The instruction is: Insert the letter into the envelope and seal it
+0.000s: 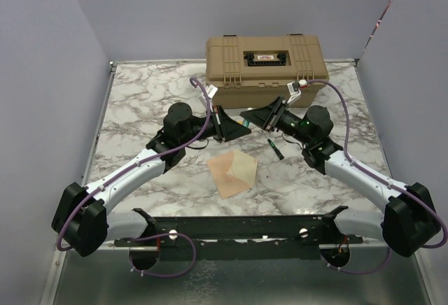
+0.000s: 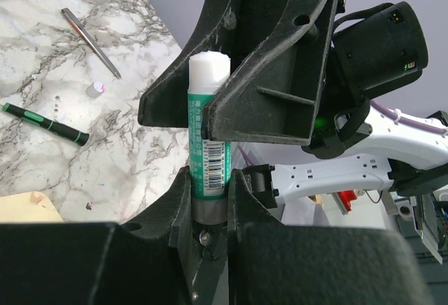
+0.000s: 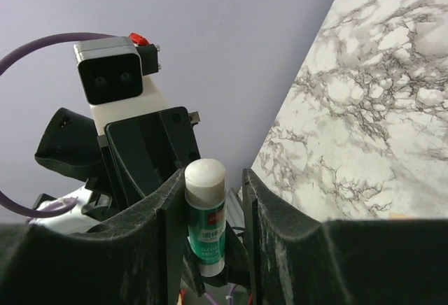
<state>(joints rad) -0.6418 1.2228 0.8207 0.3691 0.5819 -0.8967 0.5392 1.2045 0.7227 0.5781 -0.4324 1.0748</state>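
Left tool (image 2: pixel 208 182) clenched on glue stick (image 2: pixel 207 81); right tool (image 3: pixel 210 179) straddles it, grip unclear. Envelope (image 1: pixel 231 173), flap open, lies on desk (image 1: pixel 140 109) below both tools: probably light, limp paper; pinch an edge.

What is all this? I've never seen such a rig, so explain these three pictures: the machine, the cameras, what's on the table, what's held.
The machine is a left robot arm and a right robot arm, bolted at the near edge of a marble-patterned table. The wide picture looks down from above and behind them; the other two come from a camera on each wrist. On the table lie a peach-tan paper envelope with its pale yellow flap open, a green and black pen, a silver pen and a tan plastic toolbox. The left tool grips a green glue stick, white cap still on, by its base. The right tool has its fingers either side of the stick's top, a gap on one side.
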